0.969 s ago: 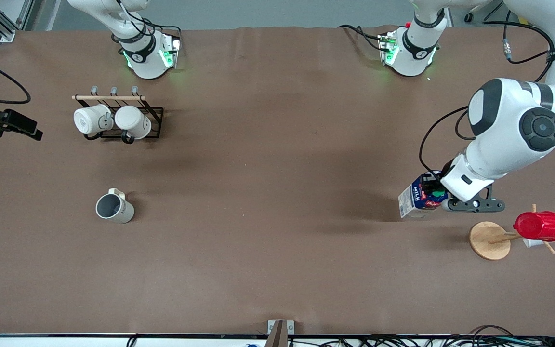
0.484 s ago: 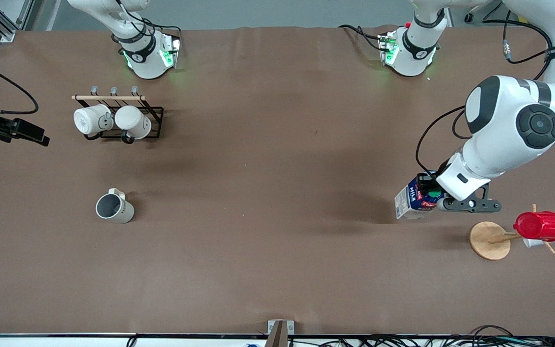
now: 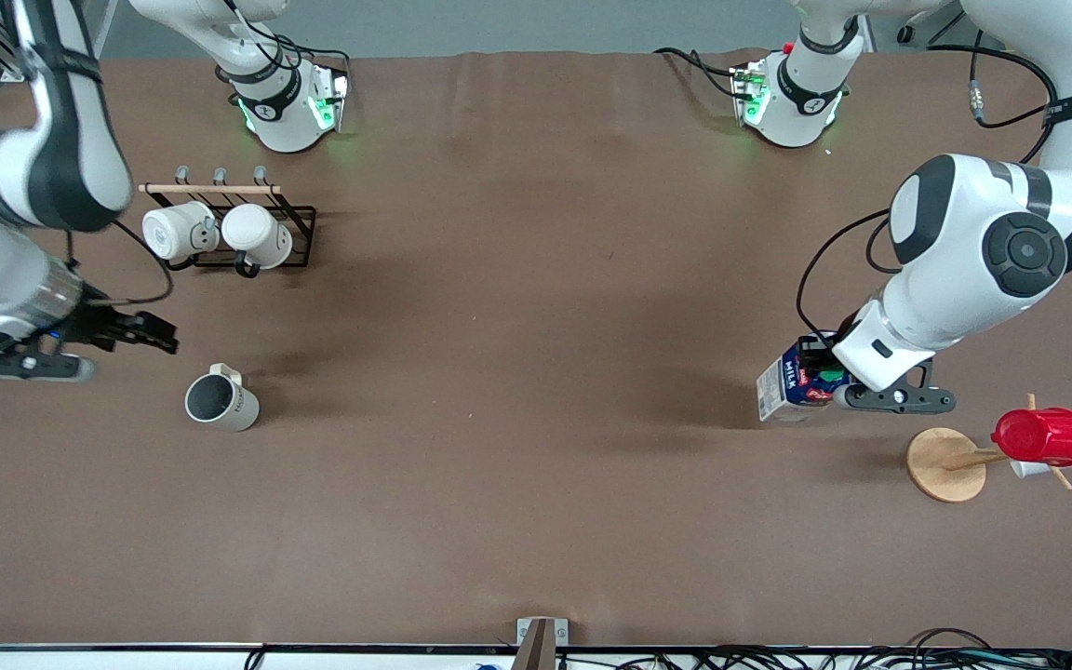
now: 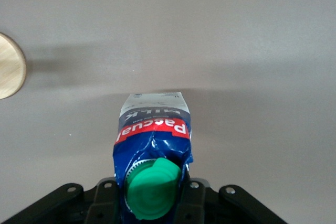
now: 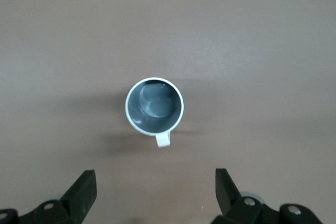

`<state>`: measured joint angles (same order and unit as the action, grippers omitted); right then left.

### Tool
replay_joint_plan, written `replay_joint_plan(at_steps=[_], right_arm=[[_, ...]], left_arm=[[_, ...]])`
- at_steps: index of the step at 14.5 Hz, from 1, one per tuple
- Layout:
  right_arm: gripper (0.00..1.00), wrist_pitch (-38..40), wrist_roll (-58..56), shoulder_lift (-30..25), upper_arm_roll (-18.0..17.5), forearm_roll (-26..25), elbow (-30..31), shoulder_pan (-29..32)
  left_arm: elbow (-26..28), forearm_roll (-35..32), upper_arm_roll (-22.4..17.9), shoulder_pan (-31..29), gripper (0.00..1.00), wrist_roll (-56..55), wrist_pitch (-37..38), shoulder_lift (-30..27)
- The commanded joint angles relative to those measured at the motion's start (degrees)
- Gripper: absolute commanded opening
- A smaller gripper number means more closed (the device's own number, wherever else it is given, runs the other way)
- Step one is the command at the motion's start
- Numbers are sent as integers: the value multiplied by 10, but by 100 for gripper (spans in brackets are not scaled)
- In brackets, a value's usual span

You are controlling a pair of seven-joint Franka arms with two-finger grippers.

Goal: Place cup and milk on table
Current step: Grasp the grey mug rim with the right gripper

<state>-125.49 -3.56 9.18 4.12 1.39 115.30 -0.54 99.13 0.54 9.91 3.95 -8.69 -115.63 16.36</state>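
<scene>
Grey floor strip (image 3: 517, 28) past the top edge, probably; tangled black cables (image 3: 778, 659) along the bottom.

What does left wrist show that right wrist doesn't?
Left wrist only: the milk clamped in the left gripper, green cap toward the camera, and the edge of a round wooden base.
Right wrist only: the cup upright on the table, dark inside showing, handle toward the open right gripper, which touches nothing.
Both: the bare table and each arm's own fingers; neither view shows the other arm's item.
</scene>
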Motion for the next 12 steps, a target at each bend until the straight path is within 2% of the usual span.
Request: replay_joint_plan(at_steps=[1,5,6,8,9,10,11,12], right_arm=[[100,-82,-46,50,0,-5,22,11],[100,-156,-60,108,0,-5,27,8],[96,-174,-75,114,0,-5,35,10],[83,-207,-81,126,0,-5,49,11],[69,-220,-80,133,0,-5,51,10],[48,-222,-80,137,0,-5,51,10],[14,-220,-75,138,-1,-4,49,9],[0,-213,-69,137,-1,-2,46,9]], left_arm=[[-13,-10,2,5,31,-11,10,2],[-14,-9,2,13,31,-30,10,2],[-14,-9,2,13,31,-35,10,2],[-14,-10,2,17,31,-46,9,3],[-15,-10,2,19,31,-46,10,4],[-15,-10,2,19,31,-46,9,6],[-15,-9,2,20,31,-47,9,7],[-17,-9,2,21,31,-47,8,10]])
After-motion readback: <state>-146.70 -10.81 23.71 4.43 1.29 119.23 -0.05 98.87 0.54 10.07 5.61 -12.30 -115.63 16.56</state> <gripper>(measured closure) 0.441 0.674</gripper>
